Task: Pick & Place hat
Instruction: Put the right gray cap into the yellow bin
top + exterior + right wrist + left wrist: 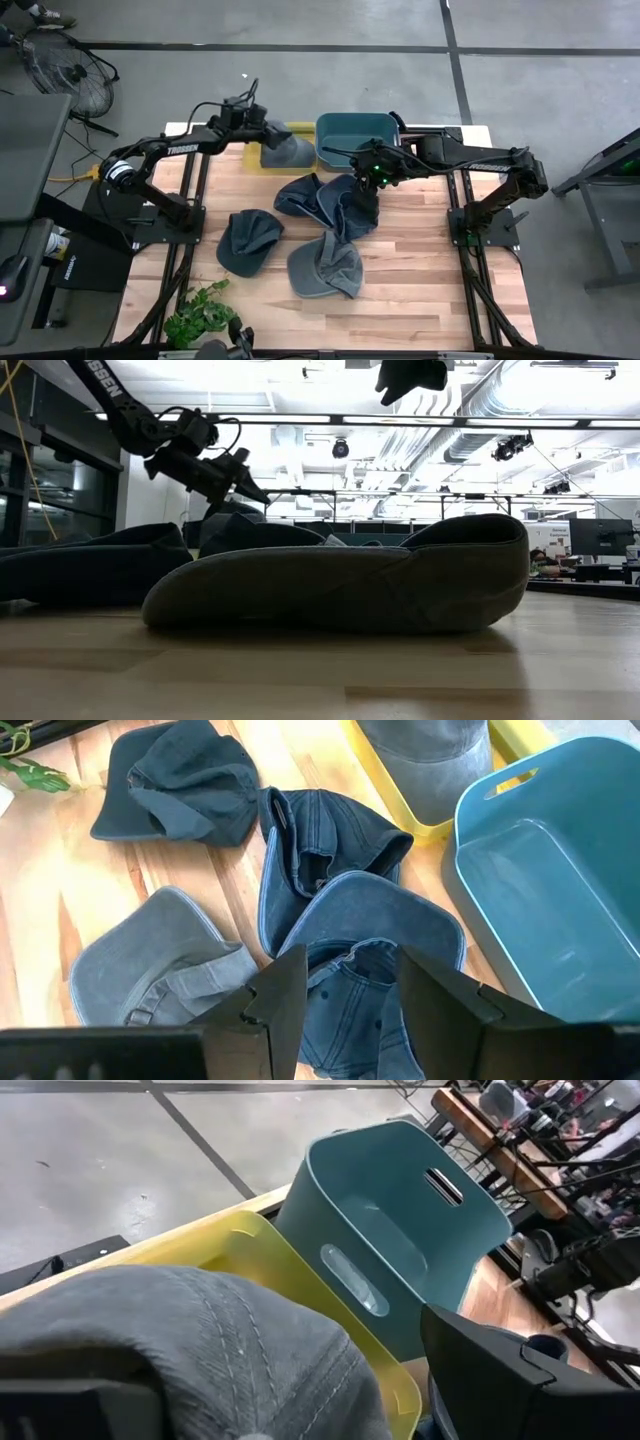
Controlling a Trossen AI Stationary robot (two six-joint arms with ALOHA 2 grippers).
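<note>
So my left gripper (268,135) was up at the back of the wooden slat table (420,290), hanging over the shallow yellow plastic bin (252,155), fingers part open around a light grey fabric cap (287,152). In the left wrist view that cap (200,1345) filled most of the foreground, stitched seams and all, sitting over the yellow bin's rim (330,1315). Right beside the yellow bin stood the deep teal plastic tub with slot handles (355,130), touching it along one side.

My right gripper (368,192) was high over the pile in the middle of the table, fingers spread, with a crumpled dark blue denim cap (360,935) showing between them. The fingertips weren't touching the cloth.

Other hats lying around: a dark grey cap (247,240) toward my left side, a lighter grey cap (325,265) nearer the front edge, and another dark blue one (300,193) bunched against the denim cap. A small green leafy plant (200,315) sat at the front left corner.
</note>
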